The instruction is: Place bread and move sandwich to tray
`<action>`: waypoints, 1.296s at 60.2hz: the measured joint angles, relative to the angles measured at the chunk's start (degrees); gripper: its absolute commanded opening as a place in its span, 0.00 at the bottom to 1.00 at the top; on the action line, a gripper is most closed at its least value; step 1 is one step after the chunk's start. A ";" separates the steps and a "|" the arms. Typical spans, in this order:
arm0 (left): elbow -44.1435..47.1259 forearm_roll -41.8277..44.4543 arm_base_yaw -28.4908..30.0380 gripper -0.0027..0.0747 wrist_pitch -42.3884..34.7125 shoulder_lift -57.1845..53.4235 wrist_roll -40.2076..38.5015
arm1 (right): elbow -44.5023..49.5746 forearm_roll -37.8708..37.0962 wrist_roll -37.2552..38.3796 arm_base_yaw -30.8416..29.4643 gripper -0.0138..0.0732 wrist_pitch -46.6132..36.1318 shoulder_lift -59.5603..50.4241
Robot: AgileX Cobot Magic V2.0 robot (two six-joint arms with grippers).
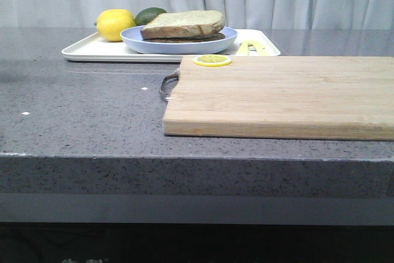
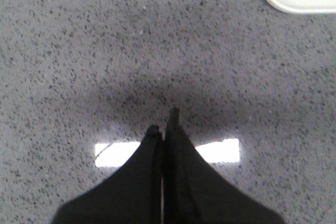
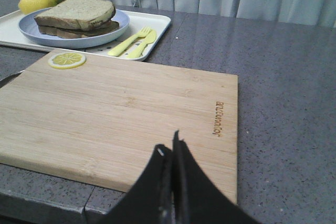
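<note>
1. The sandwich (image 1: pixel 183 28) sits on the pale-blue plate (image 1: pixel 178 44), which rests in the white tray (image 1: pixel 92 50) at the far side of the counter (image 1: pixel 80 109). Its top slice is the bread (image 3: pixel 79 11), thick and domed.
2. The right wrist view shows the yellow fork (image 3: pixel 128 43) and knife (image 3: pixel 144 44) lying in the tray beside the plate; the front view shows them too.
3. Counted: two lemons (image 1: pixel 115 24), one avocado (image 1: pixel 149 14), one lemon slice (image 1: pixel 212 60), one cutting board (image 1: pixel 283 97).
4. The lemon slice lies at the board's far corner; the rest of the board is bare.
5. The left gripper (image 2: pixel 164 129) hangs over bare counter, fingers pressed together and holding nothing; a tray corner shows nearby.
6. The right gripper (image 3: pixel 170 153) is likewise closed and empty above the board's near edge.
</note>
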 measured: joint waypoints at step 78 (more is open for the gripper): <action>63.12 -7.52 0.00 0.01 -42.10 -72.01 0.00 | 0.00 0.00 0.00 0.00 0.09 0.00 0.00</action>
